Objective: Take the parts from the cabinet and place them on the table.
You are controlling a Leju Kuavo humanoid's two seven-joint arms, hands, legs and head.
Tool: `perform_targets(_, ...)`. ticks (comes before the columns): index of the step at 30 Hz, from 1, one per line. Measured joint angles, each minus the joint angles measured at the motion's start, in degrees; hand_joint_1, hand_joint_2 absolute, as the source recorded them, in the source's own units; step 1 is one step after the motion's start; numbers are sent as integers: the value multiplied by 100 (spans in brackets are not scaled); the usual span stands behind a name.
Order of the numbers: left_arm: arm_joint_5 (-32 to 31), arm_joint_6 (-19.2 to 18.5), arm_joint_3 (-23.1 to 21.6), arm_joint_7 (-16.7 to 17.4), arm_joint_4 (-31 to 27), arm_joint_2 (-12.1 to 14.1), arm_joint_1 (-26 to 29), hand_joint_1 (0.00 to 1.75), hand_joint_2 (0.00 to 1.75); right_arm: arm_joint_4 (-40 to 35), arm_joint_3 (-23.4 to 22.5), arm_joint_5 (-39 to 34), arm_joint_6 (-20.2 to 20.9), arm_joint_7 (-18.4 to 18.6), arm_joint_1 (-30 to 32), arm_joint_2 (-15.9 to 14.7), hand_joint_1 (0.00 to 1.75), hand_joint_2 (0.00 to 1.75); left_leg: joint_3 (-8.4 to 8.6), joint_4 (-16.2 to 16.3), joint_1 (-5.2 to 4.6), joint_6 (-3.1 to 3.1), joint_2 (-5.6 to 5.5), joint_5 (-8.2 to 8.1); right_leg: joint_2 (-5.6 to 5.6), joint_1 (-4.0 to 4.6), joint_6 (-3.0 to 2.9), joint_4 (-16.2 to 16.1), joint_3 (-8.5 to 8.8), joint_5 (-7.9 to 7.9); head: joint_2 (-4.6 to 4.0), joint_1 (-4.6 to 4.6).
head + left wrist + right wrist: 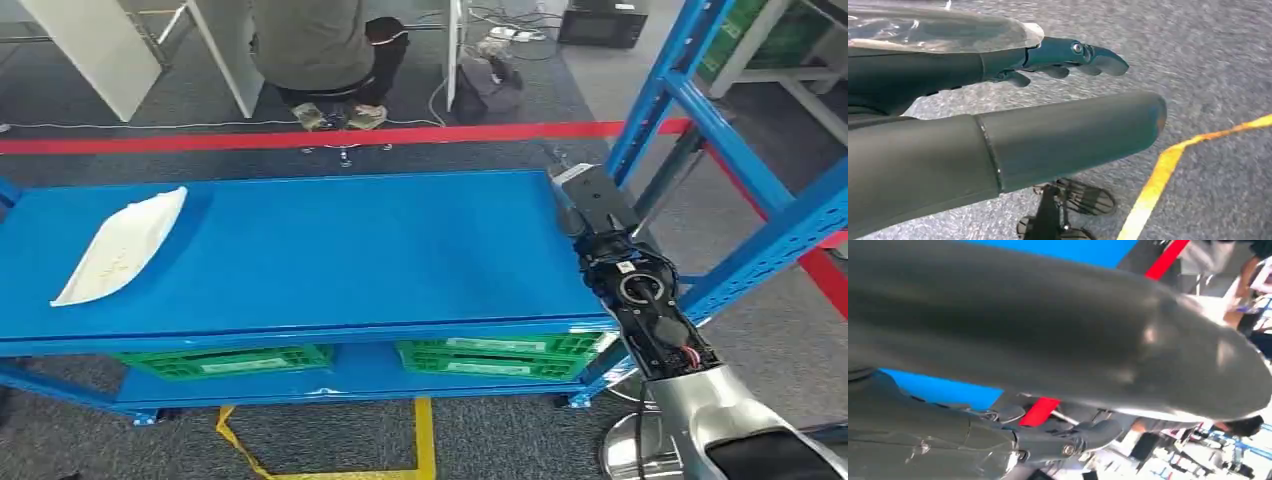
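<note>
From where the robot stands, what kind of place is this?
Probably a workshop or warehouse test area: blue steel shelving with green crates below, red and yellow floor tape marking zones on grey carpet, and a white part on the shelf.

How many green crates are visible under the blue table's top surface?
3. One green crate sits on the lower shelf toward the left, two stacked green crates toward the right, all partly covered by the blue table top. More could be hidden behind them.
</note>
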Motion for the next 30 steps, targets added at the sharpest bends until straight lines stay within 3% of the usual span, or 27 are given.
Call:
perform_targets(1,0,4,0,-7,0,11,-24,0,0,0,-2,2,-2,-9,-6,0,0,0,-192,370,-12,-23,251,-211,-83,25,-28,-3,-3,-2,0,-66)
perform_targets(2,0,4,0,-7,0,17,-50,0,0,9,-2,2,0,-7,-3,0,0,0,-441,855,-7,-41,338,-440,-181,42,-67,-2,-7,-8,0,-76)
perform_targets(3,0,4,0,-9,0,9,-50,0,0,26,-2,7,0,-7,0,0,0,0,-707,1381,-6,-55,378,-642,-272,60,-74,-2,-10,-11,0,-74)
perform_targets(4,-2,4,0,-9,0,-2,-32,0,0,39,-2,9,0,-7,0,0,0,0,-872,1710,-5,-65,394,-721,-345,65,-89,-2,-13,-21,0,-76)
perform_targets(5,-2,4,0,-9,0,-11,-6,0,0,54,-2,17,0,-7,3,0,0,0,-929,1809,-1,-68,403,-698,-417,70,-94,-1,-12,-24,0,-76)
perform_targets(6,0,4,0,-9,2,-11,14,0,0,68,-2,17,0,-7,2,0,0,0,-806,1558,-1,-62,413,-515,-500,75,-93,-1,-8,-31,0,-76)
perform_targets(7,-2,4,0,-9,2,-4,14,0,0,74,-2,17,0,-9,0,0,0,0,-565,1101,-3,-44,441,-293,-566,78,-87,1,0,-38,0,-79)
perform_targets(8,-2,4,0,-9,2,4,2,0,0,74,4,17,4,-9,1,0,0,0,-245,527,-16,-6,551,-66,-637,85,-80,1,16,-50,0,-79)
perform_targets(9,-2,4,0,-9,2,11,-13,0,0,74,7,17,7,-9,0,0,0,0,23,81,-55,52,850,48,-698,98,-57,2,38,-66,0,-83)
perform_targets(10,-2,7,0,-11,2,30,-47,0,0,74,2,17,5,-13,-2,0,0,0,101,-122,-105,86,934,48,-762,152,-15,31,30,-106,0,-100)
perform_targets(12,0,9,0,-13,2,22,-33,0,0,85,-4,20,0,-9,-36,-2,0,0,71,-95,-104,143,781,61,-856,143,26,22,58,-127,0,-41)
perform_targets(14,-2,13,0,-13,2,20,0,0,0,87,7,26,7,-13,-41,0,0,0,70,-104,-109,191,666,61,-986,144,74,17,97,-155,0,-44)
perform_targets(15,-2,13,0,-13,4,15,18,0,0,94,0,28,4,-13,-60,-2,0,0,105,-140,-48,236,595,91,-861,91,134,93,36,-238,0,-48)
perform_targets(16,-2,18,4,-13,4,22,11,0,0,105,4,33,7,-22,-81,-2,0,0,102,-141,-44,242,537,91,-544,84,168,399,-66,-442,0,-22)
perform_targets(17,-4,31,4,-15,4,20,-9,0,0,116,2,44,11,-24,-95,-2,0,0,99,-141,-44,266,478,101,-410,81,183,839,-252,-675,0,17)
perform_targets(19,-7,31,4,-15,4,4,-22,0,0,149,-7,44,11,-17,-82,-7,0,0,95,-140,-44,286,357,99,-306,72,206,1661,-630,-990,0,39)
perform_targets(20,-13,33,4,-15,7,-4,-11,0,0,175,-2,44,22,-17,-69,-7,0,0,97,-138,-44,286,255,100,-282,67,215,1940,-791,-1006,0,44)
perform_targets(21,-13,33,4,-15,7,-4,-3,0,0,197,-4,44,24,-17,-66,-7,0,0,101,-134,-39,284,178,100,-277,60,216,1822,-757,-858,0,48)
perform_targets(23,-20,48,4,-15,7,-4,3,0,0,208,-13,50,26,-28,-88,-9,0,0,118,-119,-20,267,22,98,-215,38,205,965,-395,-329,0,57)
perform_targets(24,-20,48,4,-15,7,-4,1,0,0,219,-15,55,31,-35,-108,-9,0,0,124,-110,-12,249,-41,94,-91,16,205,546,-212,-117,0,66)
perform_targets(25,-20,50,4,-15,7,-2,-8,0,0,241,-15,59,35,-37,-132,-13,0,0,93,-81,-38,202,-127,93,268,-14,198,238,-94,-79,0,70)
perform_targets(27,-20,63,4,-17,7,-2,-15,0,0,258,-26,59,39,-39,-141,-26,0,0,11,-77,-7,117,-261,139,200,8,152,135,-3,-129,0,33)
perform_targets(28,-20,66,4,-17,7,9,17,0,0,271,-26,61,44,-44,-152,-26,0,0,-5,-110,2,71,-332,166,130,27,110,138,-5,-129,0,37)
perform_targets(29,-20,68,4,-17,7,15,42,0,0,278,-24,61,48,-44,-166,-26,0,0,-20,-108,4,33,-403,190,62,-5,58,101,8,-93,0,37)
perform_targets(30,-20,72,4,-17,9,17,66,0,0,278,-24,61,50,-44,-194,-26,0,0,-49,-44,7,36,-157,128,-26,-19,12,60,27,-62,0,20)
